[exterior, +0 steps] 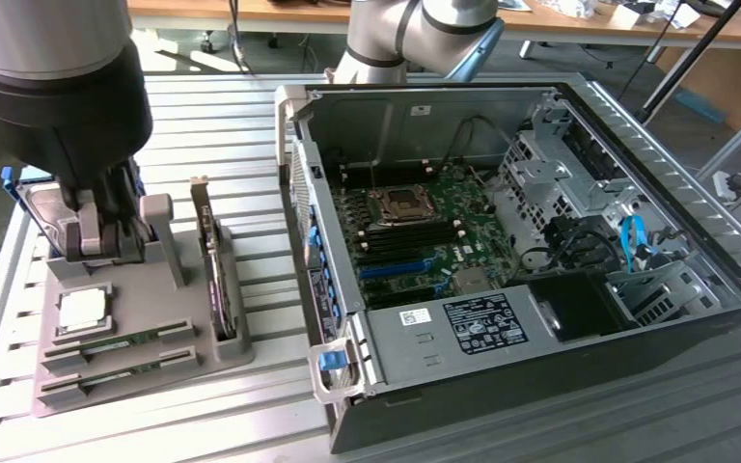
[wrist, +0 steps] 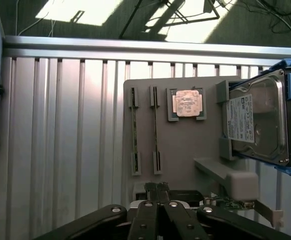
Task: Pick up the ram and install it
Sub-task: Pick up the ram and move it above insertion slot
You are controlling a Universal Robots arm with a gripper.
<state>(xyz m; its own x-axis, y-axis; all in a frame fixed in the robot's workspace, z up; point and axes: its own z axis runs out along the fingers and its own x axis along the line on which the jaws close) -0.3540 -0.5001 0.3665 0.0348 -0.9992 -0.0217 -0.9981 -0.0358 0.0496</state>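
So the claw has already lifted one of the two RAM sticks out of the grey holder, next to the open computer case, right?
Not quite. Both RAM sticks lie in their slots in the grey holder, as the wrist view shows. The claw above the holder has no stick in it. The open computer case is indeed next to the holder.

An open desktop computer case [exterior: 448, 106] lies on its side on a slatted metal table [exterior: 255, 125], filling the centre and right of the exterior view, its green motherboard [exterior: 442, 231] and labelled power supply [exterior: 480, 326] exposed. At lower left, a grey parts tray [exterior: 151, 307] holds a processor chip [exterior: 84, 308], an upright dark expansion card [exterior: 217, 280] and a silver hard drive [wrist: 258, 117].
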